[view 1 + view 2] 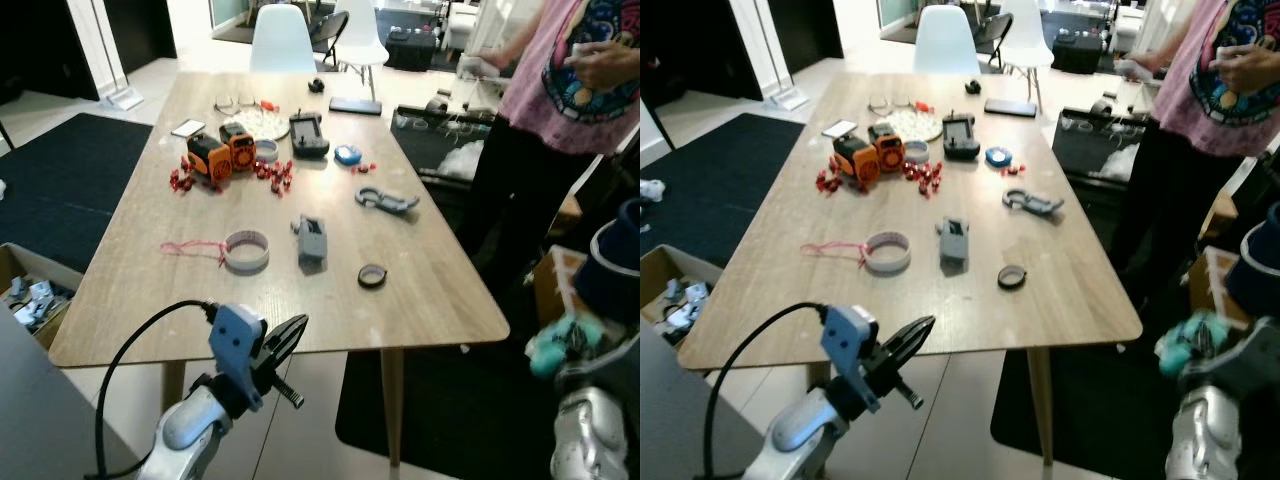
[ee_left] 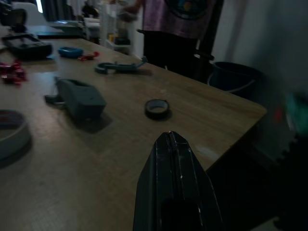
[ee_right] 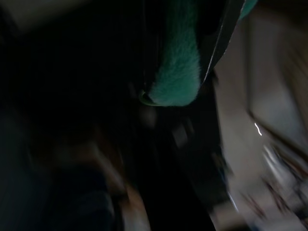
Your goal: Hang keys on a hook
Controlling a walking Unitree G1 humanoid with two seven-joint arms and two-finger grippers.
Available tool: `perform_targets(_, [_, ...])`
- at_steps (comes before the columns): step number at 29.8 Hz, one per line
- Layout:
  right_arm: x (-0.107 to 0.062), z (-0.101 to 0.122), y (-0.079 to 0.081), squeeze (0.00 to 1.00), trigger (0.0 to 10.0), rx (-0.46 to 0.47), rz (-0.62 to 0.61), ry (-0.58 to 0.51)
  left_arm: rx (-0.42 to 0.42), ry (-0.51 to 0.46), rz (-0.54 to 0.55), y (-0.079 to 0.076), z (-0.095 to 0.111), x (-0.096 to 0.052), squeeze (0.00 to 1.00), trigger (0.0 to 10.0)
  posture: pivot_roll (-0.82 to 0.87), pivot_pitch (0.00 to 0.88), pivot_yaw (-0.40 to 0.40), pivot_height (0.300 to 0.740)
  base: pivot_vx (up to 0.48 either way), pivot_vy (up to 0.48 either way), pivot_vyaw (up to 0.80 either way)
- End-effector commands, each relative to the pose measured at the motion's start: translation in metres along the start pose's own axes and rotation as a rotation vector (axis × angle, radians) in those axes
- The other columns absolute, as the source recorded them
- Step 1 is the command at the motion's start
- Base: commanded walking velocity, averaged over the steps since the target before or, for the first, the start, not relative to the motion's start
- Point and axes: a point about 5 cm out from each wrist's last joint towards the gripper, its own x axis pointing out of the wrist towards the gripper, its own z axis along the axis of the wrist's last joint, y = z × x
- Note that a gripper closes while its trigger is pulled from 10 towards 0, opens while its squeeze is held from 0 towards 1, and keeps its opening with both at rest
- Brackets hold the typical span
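The step in hand looks like carrying: the right gripper [image 1: 1192, 345], low at the robot's right beside the table [image 1: 130, 310] edge, has its fingers closed on a fuzzy teal thing [image 3: 175, 72], which I take to be a fob on the keys, though no metal keys can be made out. No hook is plain to see, so the next move likely calls for finding one and bringing the right arm up to it; the grey carabiner-like clip [image 1: 386, 199] lying on the table is not a fixed hook. The left gripper [image 1: 288, 336] hovers just off the near table edge, its two black fingers pressed together and holding nothing. A person [image 1: 560, 90] stands at the table's far right side.
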Motion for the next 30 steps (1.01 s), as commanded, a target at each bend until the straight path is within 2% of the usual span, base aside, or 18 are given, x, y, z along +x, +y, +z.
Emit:
perform_targets(1, [-0.012, -0.032, -0.009, 0.00, 0.0, -0.025, -0.009, 0.147, 0.009, 0.022, 0.011, 0.001, -0.006, -0.004, 0.00, 10.0, 0.09, 0.045, -0.082, 0.740, 0.000, 0.000, 0.00])
perform_targets(3, [-0.035, -0.073, -0.008, 0.00, 0.0, -0.096, 0.066, 0.327, 0.015, -0.007, 0.021, 0.002, -0.005, -0.010, 0.00, 10.0, 0.10, 0.038, -0.089, 0.740, 0.000, 0.000, 0.00])
perform_targets(4, [-0.035, -0.073, -0.008, 0.00, 0.0, -0.096, 0.066, 0.327, 0.015, -0.007, 0.021, 0.002, -0.005, -0.010, 0.00, 10.0, 0.10, 0.038, -0.089, 0.740, 0.000, 0.000, 0.00])
perform_targets(6, [-0.051, -0.096, -0.004, 0.00, 0.0, -0.151, 0.144, 0.432, 0.014, -0.020, 0.021, 0.002, -0.008, -0.020, 0.00, 10.0, 0.10, 0.033, -0.087, 0.740, 0.000, 0.000, 0.00])
perform_targets(10, [-0.057, -0.104, -0.002, 0.00, 0.0, -0.182, 0.178, 0.469, 0.014, -0.009, 0.018, 0.002, -0.013, -0.027, 0.00, 10.0, 0.10, 0.032, -0.087, 0.740, 0.000, 0.000, 0.00])
perform_targets(13, [-0.072, -0.120, -0.002, 0.00, 0.0, -0.293, 0.261, 0.553, 0.014, 0.143, 0.050, 0.007, -0.049, -0.062, 0.00, 10.0, 0.10, 0.025, -0.079, 0.740, 0.000, 0.000, 0.00])
perform_targets(14, [-0.072, -0.120, -0.002, 0.00, 0.0, -0.293, 0.261, 0.553, 0.014, 0.143, 0.050, 0.007, -0.049, -0.062, 0.00, 10.0, 0.10, 0.025, -0.079, 0.740, 0.000, 0.000, 0.00])
perform_targets(15, [-0.074, -0.122, -0.003, 0.00, 0.0, -0.313, 0.272, 0.563, 0.010, 0.195, 0.069, 0.008, -0.060, -0.074, 0.00, 10.0, 0.09, 0.022, -0.074, 0.740, 0.000, 0.000, 0.00])
perform_targets(16, [-0.074, -0.122, -0.003, 0.00, 0.0, -0.313, 0.272, 0.563, 0.010, 0.195, 0.069, 0.008, -0.060, -0.074, 0.00, 10.0, 0.09, 0.022, -0.074, 0.740, 0.000, 0.000, 0.00])
perform_targets(17, [-0.075, -0.123, -0.004, 0.00, 0.0, -0.328, 0.281, 0.569, -0.004, 0.241, 0.110, 0.009, -0.071, -0.084, 0.00, 10.0, 0.09, 0.021, -0.073, 0.740, 0.000, 0.000, 0.00])
perform_targets(18, [-0.075, -0.123, -0.004, 0.00, 0.0, -0.328, 0.281, 0.569, -0.004, 0.241, 0.110, 0.009, -0.071, -0.084, 0.00, 10.0, 0.09, 0.021, -0.073, 0.740, 0.000, 0.000, 0.00])
perform_targets(20, [-0.074, -0.123, -0.004, 0.00, 0.0, -0.338, 0.289, 0.570, -0.050, 0.302, 0.206, 0.010, -0.086, -0.099, 0.00, 10.0, 0.09, 0.024, -0.076, 0.740, 0.000, 0.000, 0.00])
perform_targets(22, [-0.074, -0.123, -0.004, 0.00, 0.0, -0.338, 0.289, 0.570, -0.050, 0.302, 0.206, 0.010, -0.086, -0.099, 0.00, 10.0, 0.09, 0.024, -0.076, 0.740, 0.000, 0.000, 0.00])
perform_targets(24, [-0.072, -0.123, -0.001, 0.00, 0.0, -0.344, 0.304, 0.568, -0.102, 0.336, 0.315, 0.009, -0.098, -0.105, 0.00, 10.0, 0.09, 0.024, -0.079, 0.740, 0.000, 0.000, 0.00])
perform_targets(26, [-0.071, -0.123, 0.002, 0.00, 0.0, -0.352, 0.317, 0.568, -0.121, 0.357, 0.364, 0.009, -0.104, -0.107, 0.00, 10.0, 0.09, 0.025, -0.079, 0.740, 0.000, 0.000, 0.00])
perform_targets(28, [-0.071, -0.123, 0.002, 0.00, 0.0, -0.352, 0.317, 0.568, -0.121, 0.357, 0.364, 0.009, -0.104, -0.107, 0.00, 10.0, 0.09, 0.025, -0.079, 0.740, 0.000, 0.000, 0.00])
perform_targets(29, [-0.070, -0.125, 0.009, 0.00, 0.0, -0.370, 0.344, 0.577, -0.165, 0.426, 0.519, 0.015, -0.123, -0.120, 0.00, 10.0, 0.09, 0.025, -0.077, 0.740, 0.000, 0.000, 0.00])
perform_targets(30, [-0.070, -0.126, 0.011, 0.00, 0.0, -0.376, 0.353, 0.583, -0.189, 0.464, 0.596, 0.018, -0.132, -0.128, 0.00, 10.0, 0.09, 0.024, -0.077, 0.740, 0.000, 0.000, 0.00])
